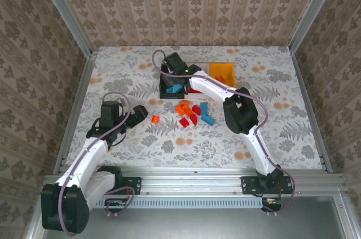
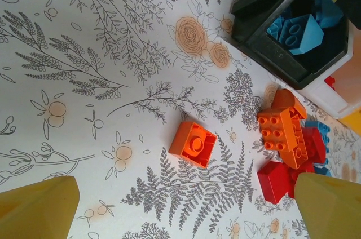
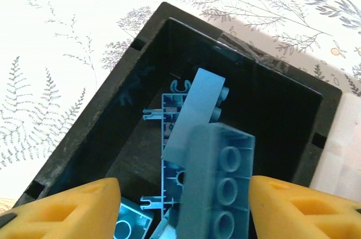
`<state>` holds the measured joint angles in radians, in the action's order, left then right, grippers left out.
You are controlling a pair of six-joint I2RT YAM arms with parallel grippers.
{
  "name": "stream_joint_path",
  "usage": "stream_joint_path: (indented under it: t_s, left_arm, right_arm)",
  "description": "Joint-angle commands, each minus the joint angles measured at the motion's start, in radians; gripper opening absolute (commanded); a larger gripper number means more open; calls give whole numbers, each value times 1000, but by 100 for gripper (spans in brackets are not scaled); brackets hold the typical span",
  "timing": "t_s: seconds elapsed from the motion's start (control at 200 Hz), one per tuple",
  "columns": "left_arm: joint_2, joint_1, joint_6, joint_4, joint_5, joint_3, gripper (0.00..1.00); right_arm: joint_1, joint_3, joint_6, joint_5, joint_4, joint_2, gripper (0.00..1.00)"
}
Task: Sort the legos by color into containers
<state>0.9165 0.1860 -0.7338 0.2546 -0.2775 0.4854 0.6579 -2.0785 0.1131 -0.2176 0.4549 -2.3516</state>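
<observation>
Light blue brick (image 3: 217,182) sits closest to the right wrist lens, between the fingers of the right gripper (image 3: 183,202) but not clamped. There's a clear gap on the left-finger side, and the other edge is at or against the right finger; can't tell contact. Jaws stand wider than the brick, so I call it open. Brick's long axis runs along the fingers, hollow underside showing, tilted, lying over other blue pieces (image 3: 192,103) inside the black bin (image 3: 93,118). Blue drop looks about done. Outward: white bin (image 2: 334,97) is just beside the black one on its right, a bit of red inside; orange-yellow bin (image 1: 221,71) is right of that. Unsorted pile (image 1: 193,112) of orange, red and blue lies just near of the bins. Lone orange brick (image 2: 193,144) sits left of the pile, apart from it. Left gripper (image 2: 183,208) is spread wide, holding nothing. That brick lies straight ahead between its fingers, to its right in the scene. It's squarish, no real long axis, turned diagonal to the fingers. Left arm is clearly nearer; probably needs a wrist twist to meet flat faces. Its bin is likely the rightmost one, past the right arm, so there's a crossing risk.
</observation>
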Motion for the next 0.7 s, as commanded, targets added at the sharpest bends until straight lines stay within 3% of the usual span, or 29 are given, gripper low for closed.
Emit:
stream_joint_path:
  t_s: [0.0, 0.145, 0.31, 0.595, 0.695]
  left_arm:
    - [2, -9, -9, -9, -27, -4, 100]
    - [4, -8, -24, -27, -38, -13, 100]
    - [27, 23, -33, -95, -77, -27, 100]
    - [254, 321, -7, -302, -82, 56, 100]
    - [318, 373, -16, -346, -61, 96, 100]
  right_arm:
    - [28, 29, -16, 15, 14, 80, 65]
    - [74, 229, -32, -45, -99, 273, 66]
    - [104, 612, -10, -93, -214, 554, 64]
    - [97, 1121, 52, -69, -180, 821, 62]
    - [84, 1198, 87, -61, -179, 834, 70]
